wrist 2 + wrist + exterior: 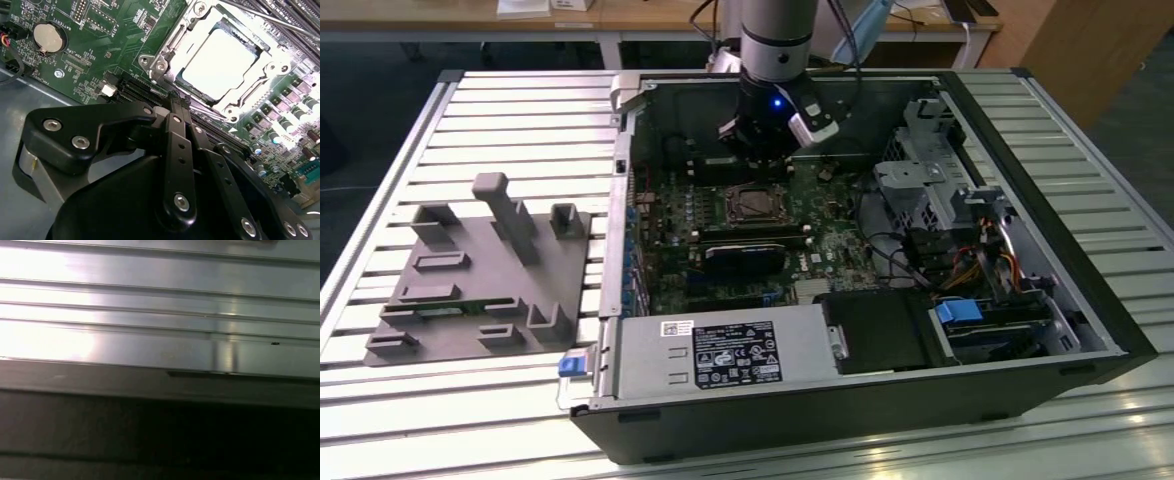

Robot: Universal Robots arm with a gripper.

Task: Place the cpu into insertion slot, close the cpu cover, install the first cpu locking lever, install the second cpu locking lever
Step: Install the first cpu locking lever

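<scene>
In the exterior view my gripper (759, 170) hangs inside the open computer case, just behind the insertion slot (754, 203) on the motherboard. The second wrist view shows the black fingers (172, 130) pressed together with nothing between them, their tips (176, 97) close to the socket's edge. The cpu (220, 62) lies flat in the socket, its pale metal face glaring in the light. The silver cpu cover (167, 50) lies down around it as a frame. A thin metal lever rod (265, 17) runs along the socket's far side.
The case (1067, 300) lies open on a slatted metal table (150, 305). A grey fixture block (480, 270) sits at the exterior view's left. A power supply (720, 355), a black card (747, 262), a drive cage (947, 190) and a coin cell (49, 37) surround the socket.
</scene>
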